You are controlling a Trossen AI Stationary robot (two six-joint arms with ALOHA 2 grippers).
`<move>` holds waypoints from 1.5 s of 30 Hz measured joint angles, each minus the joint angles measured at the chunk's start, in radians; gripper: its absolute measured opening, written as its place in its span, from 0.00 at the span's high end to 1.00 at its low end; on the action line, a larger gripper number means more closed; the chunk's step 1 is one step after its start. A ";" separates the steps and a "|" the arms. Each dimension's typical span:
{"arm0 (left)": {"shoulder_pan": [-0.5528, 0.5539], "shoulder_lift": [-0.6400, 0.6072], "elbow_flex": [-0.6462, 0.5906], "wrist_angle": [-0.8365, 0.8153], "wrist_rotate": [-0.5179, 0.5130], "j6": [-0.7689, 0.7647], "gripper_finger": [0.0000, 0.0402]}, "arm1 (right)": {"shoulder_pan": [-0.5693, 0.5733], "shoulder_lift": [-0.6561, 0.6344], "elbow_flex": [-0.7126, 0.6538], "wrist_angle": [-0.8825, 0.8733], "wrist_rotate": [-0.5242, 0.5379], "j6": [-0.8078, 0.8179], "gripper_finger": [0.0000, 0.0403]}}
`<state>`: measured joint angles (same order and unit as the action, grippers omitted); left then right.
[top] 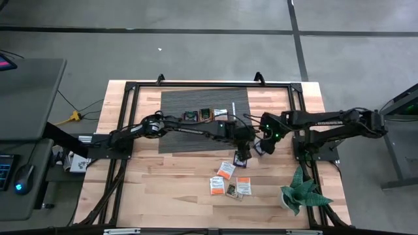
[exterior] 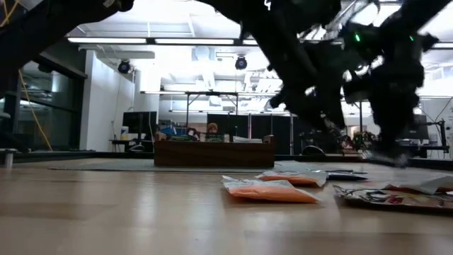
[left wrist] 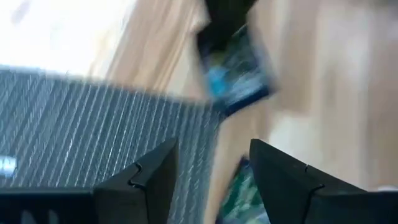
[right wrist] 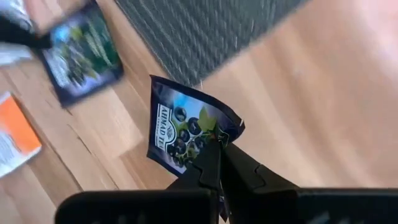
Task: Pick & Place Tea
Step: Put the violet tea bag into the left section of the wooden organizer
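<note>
Your right gripper (right wrist: 219, 163) has its jaws pinched on a dark berry tea sachet (right wrist: 183, 127), the wooden tray (top: 205, 114) lying on the grey mat; left gripper (left wrist: 211, 177), jaws open and empty, hovers beside it.

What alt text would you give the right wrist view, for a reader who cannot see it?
The right gripper is shut on a corner of a dark blue sachet with berries printed on it, held above the wooden table. Another dark sachet and an orange-and-white one lie on the wood, and a grey ribbed mat shows beyond.
</note>
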<state>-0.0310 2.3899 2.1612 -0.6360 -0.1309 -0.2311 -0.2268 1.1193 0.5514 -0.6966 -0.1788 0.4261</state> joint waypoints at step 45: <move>0.044 -0.052 0.010 0.308 0.127 -0.115 0.51 | 0.274 -0.007 0.425 -0.427 0.252 -0.225 1.00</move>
<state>0.0128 2.3379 2.1712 -0.3283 -0.0040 -0.3458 0.0477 1.1126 0.9764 -1.1236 0.0731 0.2012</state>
